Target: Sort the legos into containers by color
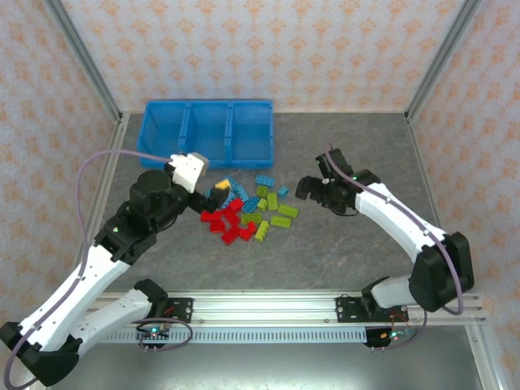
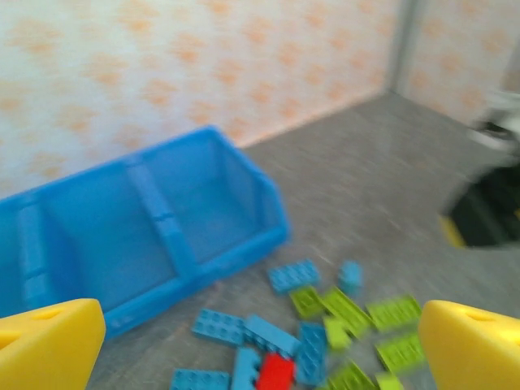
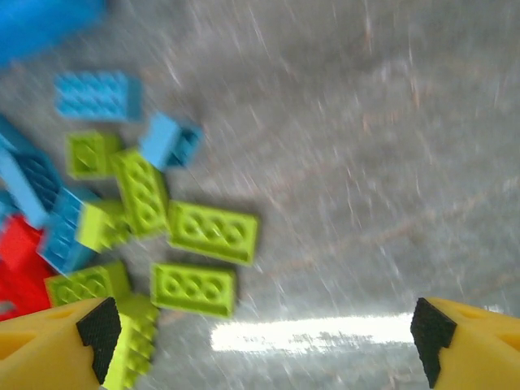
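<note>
- The containers are recorded at the upper left of centre in the top view. They form one long tray of glossy bright blue plastic, divided by thin walls into three open-top rectangular compartments.
- The legos are found loose on the desk at mid-frame, just below the tray and outside it. They are small, hard, shiny rectangular bricks with studded tops.
- Within the heap, red bricks are grouped at the lower left, light blue bricks toward the top and lime green bricks at the right.
- The desk surface is noted as grey, matte and mottled like stone.
- The left claw is placed over the upper left edge of the heap; it touches no brick. In the left wrist view its smooth yellow fingers are seen spread wide at the two lower corners, clamped on nothing.
- The right claw is placed right of the heap and apart from it. In the right wrist view its yellow fingers, faced with black pads, are held wide apart over bare desk beside the green bricks.
</note>
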`<action>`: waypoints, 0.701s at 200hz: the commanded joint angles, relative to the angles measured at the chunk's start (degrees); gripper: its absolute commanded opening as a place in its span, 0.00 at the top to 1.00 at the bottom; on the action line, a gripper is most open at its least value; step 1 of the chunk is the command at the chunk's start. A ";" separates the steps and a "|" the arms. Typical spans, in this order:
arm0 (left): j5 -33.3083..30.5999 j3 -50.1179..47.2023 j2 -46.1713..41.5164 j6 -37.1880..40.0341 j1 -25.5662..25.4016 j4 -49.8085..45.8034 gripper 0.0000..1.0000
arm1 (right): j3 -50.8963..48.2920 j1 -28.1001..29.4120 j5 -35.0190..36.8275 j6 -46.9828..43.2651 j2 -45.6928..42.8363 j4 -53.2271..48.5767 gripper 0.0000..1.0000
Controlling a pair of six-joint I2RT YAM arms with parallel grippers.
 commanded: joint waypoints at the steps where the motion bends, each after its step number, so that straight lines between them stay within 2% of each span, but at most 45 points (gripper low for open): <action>1: 13.19 3.89 1.23 14.80 -1.81 -24.97 0.00 | 1.54 1.78 -0.19 1.08 3.66 -6.02 0.06; 26: 12.92 -2.40 -0.92 22.27 -1.89 -22.45 0.00 | 3.11 5.66 -4.95 -0.13 9.53 -3.96 0.13; 41: 12.39 -6.83 -2.22 23.30 -1.89 -17.77 0.00 | 4.67 8.93 -3.25 2.28 12.83 -4.17 0.14; 64: 11.70 -9.88 -2.62 23.24 -1.89 -15.04 0.00 | 4.49 11.49 -0.41 12.04 15.68 -1.30 0.10; 80: 10.20 -11.27 -3.37 23.79 -1.89 -14.81 0.00 | 5.00 12.68 2.36 15.43 17.84 -0.43 0.04; 101: 8.92 -14.12 -6.01 23.84 -1.89 -12.72 0.00 | 6.37 13.27 4.20 15.98 20.50 -0.32 0.02; 140: 8.03 -16.05 -9.06 23.48 -1.90 -9.76 0.00 | 10.01 14.19 -0.16 15.13 26.07 2.05 0.02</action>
